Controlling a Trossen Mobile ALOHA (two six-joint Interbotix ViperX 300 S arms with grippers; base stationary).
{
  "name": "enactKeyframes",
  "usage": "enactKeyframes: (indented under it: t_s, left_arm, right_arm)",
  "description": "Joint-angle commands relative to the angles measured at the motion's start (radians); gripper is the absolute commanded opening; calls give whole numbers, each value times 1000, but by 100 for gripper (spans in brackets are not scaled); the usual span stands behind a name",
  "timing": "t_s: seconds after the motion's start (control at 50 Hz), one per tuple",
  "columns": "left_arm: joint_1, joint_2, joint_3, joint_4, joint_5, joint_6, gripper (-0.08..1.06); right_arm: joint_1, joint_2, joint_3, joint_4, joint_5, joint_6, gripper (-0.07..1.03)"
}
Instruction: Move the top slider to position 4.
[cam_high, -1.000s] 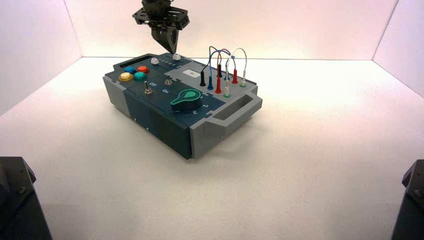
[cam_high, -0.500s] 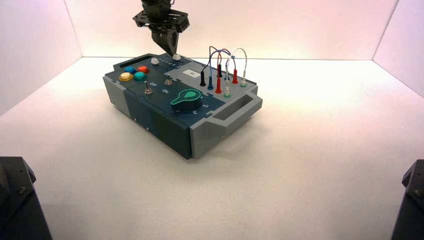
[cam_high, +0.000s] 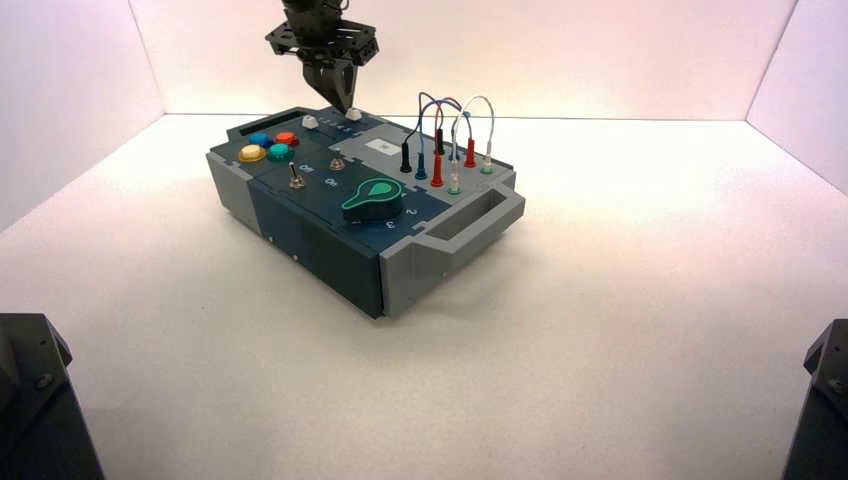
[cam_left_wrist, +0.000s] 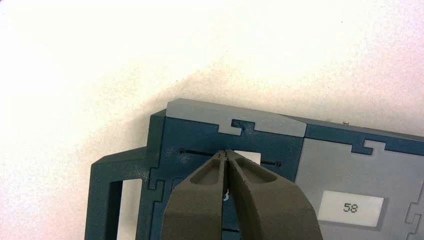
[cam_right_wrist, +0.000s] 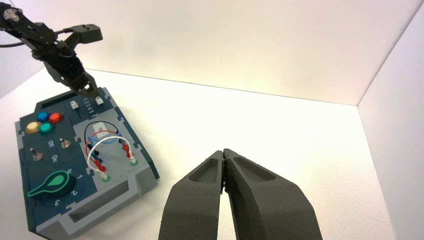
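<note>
Two white sliders: the top slider (cam_high: 353, 114) sits at the left gripper (cam_high: 343, 102), fingers together. Four push-buttons (cam_high: 270, 145) nearby. Right gripper (cam_right_wrist: 223, 153) closed, well apart.

High view looks down; both wrist views share the box (cam_right_wrist: 80, 170)
</note>
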Motion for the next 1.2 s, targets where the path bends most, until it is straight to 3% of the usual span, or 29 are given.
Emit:
enactKeyframes:
  t_s: [0.02, 1.2]
  left_arm:
    - [-5, -28, -26, 0, -2, 6, -3]
    - [-25, -21, -26, -2, 6, 6, -3]
  right_arm:
    - [-3, 18, -21, 2, -12, 6, -2]
    - [-5, 18, -21, 0, -12, 6, -2]
